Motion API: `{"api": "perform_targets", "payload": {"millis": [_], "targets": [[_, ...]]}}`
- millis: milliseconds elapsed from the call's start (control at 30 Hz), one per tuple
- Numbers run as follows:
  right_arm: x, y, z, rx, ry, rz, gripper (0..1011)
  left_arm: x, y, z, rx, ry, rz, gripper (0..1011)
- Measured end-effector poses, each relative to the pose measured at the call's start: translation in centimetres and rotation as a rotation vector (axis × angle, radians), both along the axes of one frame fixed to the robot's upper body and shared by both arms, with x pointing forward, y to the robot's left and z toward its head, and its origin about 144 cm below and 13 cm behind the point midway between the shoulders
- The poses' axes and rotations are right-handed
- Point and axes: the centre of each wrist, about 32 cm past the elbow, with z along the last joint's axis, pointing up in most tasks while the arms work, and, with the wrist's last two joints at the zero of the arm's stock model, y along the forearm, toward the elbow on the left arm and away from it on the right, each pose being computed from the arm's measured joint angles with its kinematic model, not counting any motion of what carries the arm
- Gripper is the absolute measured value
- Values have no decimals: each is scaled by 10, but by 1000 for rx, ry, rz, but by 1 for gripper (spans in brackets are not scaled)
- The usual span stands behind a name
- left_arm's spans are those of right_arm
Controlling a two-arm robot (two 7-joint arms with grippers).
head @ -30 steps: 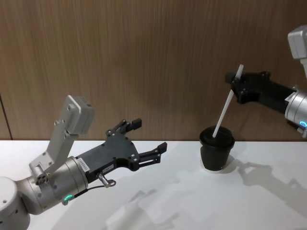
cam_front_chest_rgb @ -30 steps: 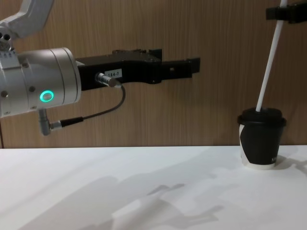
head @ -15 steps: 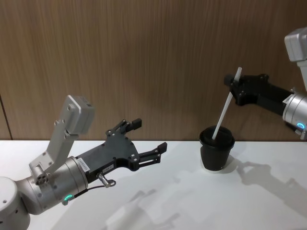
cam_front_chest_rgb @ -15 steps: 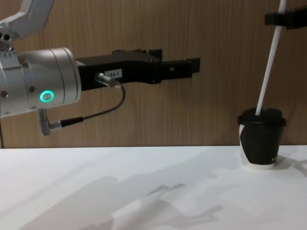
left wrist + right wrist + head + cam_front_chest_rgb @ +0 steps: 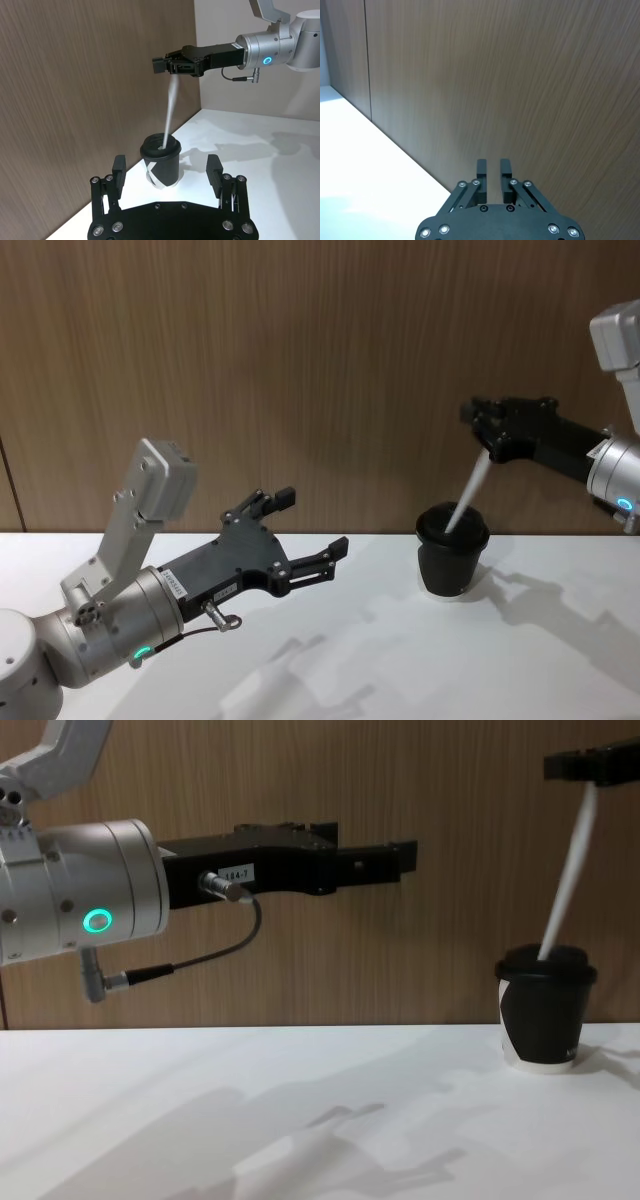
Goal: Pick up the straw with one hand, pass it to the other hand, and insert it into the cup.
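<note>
Straw (image 5: 468,495) in cup (image 5: 452,558), just below slightly parted, empty right end effector (image 5: 478,420).

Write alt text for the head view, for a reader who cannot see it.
A thin white straw leans with its lower end in the lidded black paper cup on the white table, just below the right gripper. The left gripper hovers open, well apart to the cup's left.

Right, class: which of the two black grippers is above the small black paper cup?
The right gripper, over the cup where the thin white straw stands; the left gripper hangs open, well left of it.
</note>
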Motion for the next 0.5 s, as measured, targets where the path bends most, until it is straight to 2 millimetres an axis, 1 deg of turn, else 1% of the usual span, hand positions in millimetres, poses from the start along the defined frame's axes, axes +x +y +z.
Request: {"api": "perform_targets", "payload": {"millis": [100, 133, 200, 333, 367, 500], "targets": [[0, 0, 0, 0, 0, 1, 209, 0, 0, 0, 0, 0, 0, 1003], [0, 0, 0, 0, 0, 1, 241, 0, 0, 0, 0, 0, 0, 1003], [0, 0, 0, 0, 0, 1, 343, 0, 0, 0, 0, 0, 0, 1003], [0, 0, 0, 0, 0, 1, 425, 0, 0, 0, 0, 0, 0, 1003], [0, 0, 0, 0, 0, 1, 486, 0, 0, 0, 0, 0, 0, 1003], [1, 0, 0, 0, 0, 1, 606, 0, 0, 0, 0, 0, 0, 1003]]}}
